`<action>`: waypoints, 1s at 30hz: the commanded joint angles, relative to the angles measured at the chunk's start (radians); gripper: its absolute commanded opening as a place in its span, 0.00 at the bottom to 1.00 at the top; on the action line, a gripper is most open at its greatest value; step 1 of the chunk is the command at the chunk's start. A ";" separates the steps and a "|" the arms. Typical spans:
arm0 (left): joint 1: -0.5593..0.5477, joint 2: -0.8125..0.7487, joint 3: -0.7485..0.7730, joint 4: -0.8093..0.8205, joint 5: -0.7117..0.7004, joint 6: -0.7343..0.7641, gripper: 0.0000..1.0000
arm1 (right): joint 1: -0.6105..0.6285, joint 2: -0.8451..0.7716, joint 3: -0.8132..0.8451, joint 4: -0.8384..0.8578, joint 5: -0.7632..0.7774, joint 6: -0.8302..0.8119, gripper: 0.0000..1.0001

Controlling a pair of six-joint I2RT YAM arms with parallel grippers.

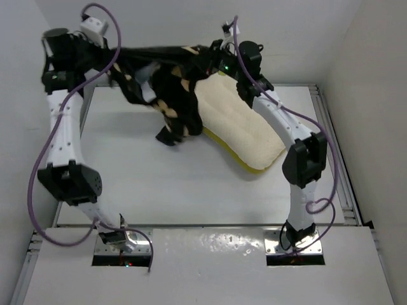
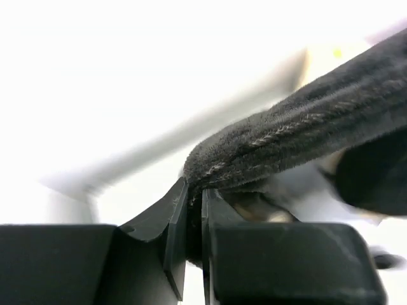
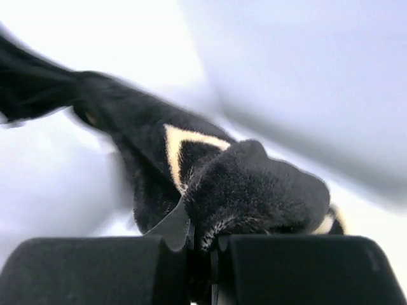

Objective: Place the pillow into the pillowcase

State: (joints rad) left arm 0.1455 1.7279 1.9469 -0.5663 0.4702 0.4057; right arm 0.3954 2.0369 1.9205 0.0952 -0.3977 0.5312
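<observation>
Left gripper (image 2: 194,194) and right gripper (image 3: 200,230) pinch pillowcase (image 1: 173,95) edge above pillow (image 1: 245,127).

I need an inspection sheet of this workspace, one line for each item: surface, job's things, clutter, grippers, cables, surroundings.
Surface: white table, bare where visible.
Job's things: black pillowcase hangs stretched between both grippers, above the table; cream pillow lies on the table, its far end hidden behind the pillowcase.
Clutter: nothing seen.
Grippers: left gripper shut on the pillowcase edge; right gripper shut on a bunched fold of it.
Cables: purple cables loop loosely along both arms.
Surroundings: plain white walls.
</observation>
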 commanded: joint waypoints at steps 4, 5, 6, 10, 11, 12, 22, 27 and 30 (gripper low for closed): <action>0.166 -0.315 0.006 -0.131 0.001 0.134 0.00 | -0.023 -0.195 -0.058 0.327 0.001 0.027 0.00; 0.173 -0.333 -0.018 -0.167 0.004 0.146 0.00 | -0.023 -0.192 -0.081 0.305 -0.033 0.027 0.00; 0.181 -0.346 -0.052 -0.197 0.004 0.165 0.00 | -0.020 -0.188 -0.092 0.267 -0.044 0.029 0.00; 0.192 -0.396 -0.292 -0.352 -0.097 0.266 0.00 | -0.017 -0.101 -0.089 0.147 -0.165 0.090 0.00; 0.195 -0.404 -0.331 -0.386 -0.120 0.280 0.00 | -0.015 -0.048 -0.065 0.055 -0.196 0.090 0.00; 0.195 -0.409 -0.368 -0.414 -0.142 0.310 0.00 | -0.010 -0.018 -0.043 -0.003 -0.245 0.082 0.00; 0.158 -0.400 -0.914 -0.354 -0.336 0.450 0.06 | 0.037 0.342 0.231 -0.354 -0.143 0.154 0.82; 0.117 -0.329 -0.838 -0.397 -0.329 0.423 0.95 | 0.019 0.271 0.235 -0.413 0.008 0.136 0.99; 0.050 -0.323 -0.692 -0.385 -0.315 0.412 1.00 | -0.010 0.039 0.002 -0.341 0.082 0.063 0.99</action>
State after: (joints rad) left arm 0.2489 1.4220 1.1194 -0.9924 0.1658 0.8112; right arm 0.4320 2.3344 2.0079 -0.3241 -0.4583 0.6552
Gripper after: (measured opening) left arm 0.991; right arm 0.985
